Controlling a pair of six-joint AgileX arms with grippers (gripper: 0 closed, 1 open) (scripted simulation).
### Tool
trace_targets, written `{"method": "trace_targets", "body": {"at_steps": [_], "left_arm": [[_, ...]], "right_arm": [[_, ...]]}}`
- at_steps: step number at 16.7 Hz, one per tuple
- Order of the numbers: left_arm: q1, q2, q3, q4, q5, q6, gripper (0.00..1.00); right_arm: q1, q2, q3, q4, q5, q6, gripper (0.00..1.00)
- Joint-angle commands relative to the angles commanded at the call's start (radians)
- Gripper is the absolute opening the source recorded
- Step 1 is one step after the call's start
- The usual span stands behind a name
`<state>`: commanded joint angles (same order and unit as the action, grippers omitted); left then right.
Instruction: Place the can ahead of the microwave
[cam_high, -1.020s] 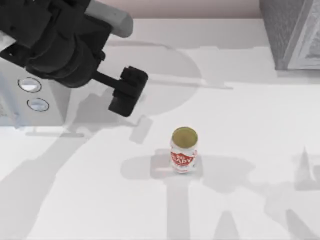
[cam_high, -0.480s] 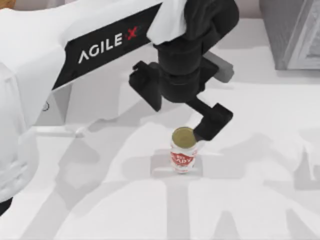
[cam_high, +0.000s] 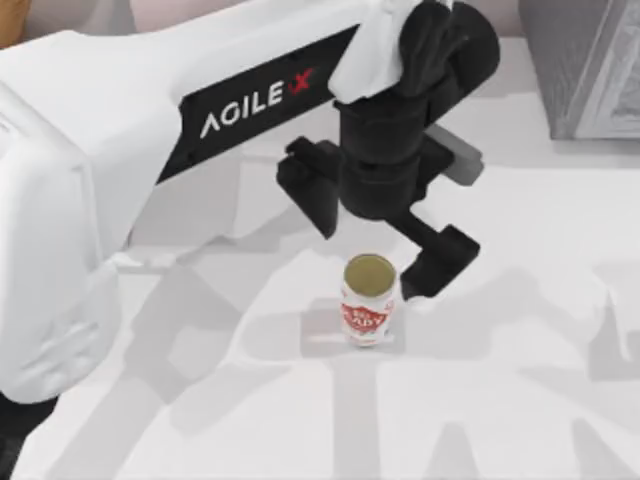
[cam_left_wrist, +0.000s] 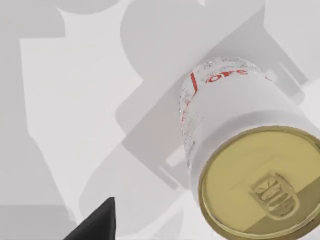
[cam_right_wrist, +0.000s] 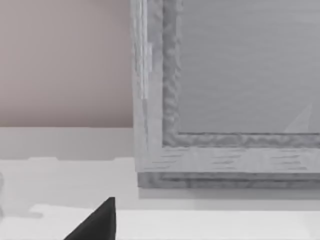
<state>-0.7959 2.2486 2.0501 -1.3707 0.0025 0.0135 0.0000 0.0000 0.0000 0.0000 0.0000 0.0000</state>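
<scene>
While the can (cam_high: 369, 298) is standing upright mid-table, the left gripper (cam_high: 375, 235) is hovering just behind it, fingers spread and empty.

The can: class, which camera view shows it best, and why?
The left wrist view: the can is close, showing its gold top, pull tab and red lettering. The top view shows the can small beside the left gripper. The right wrist view faces a speckled grey box.

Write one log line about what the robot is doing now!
left gripper: open, above can | can: upright on table, not gripped | right arm: parked, facing speckled grey box
</scene>
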Motion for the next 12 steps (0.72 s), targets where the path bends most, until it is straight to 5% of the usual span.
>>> {"method": "trace_targets", "body": {"at_steps": [12], "left_arm": [[-0.003,0.021,-0.202,0.223,0.001,0.002,1.00]], "right_arm": [[0.000,0.000,0.000,0.000,0.000,0.000,1.00]]}}
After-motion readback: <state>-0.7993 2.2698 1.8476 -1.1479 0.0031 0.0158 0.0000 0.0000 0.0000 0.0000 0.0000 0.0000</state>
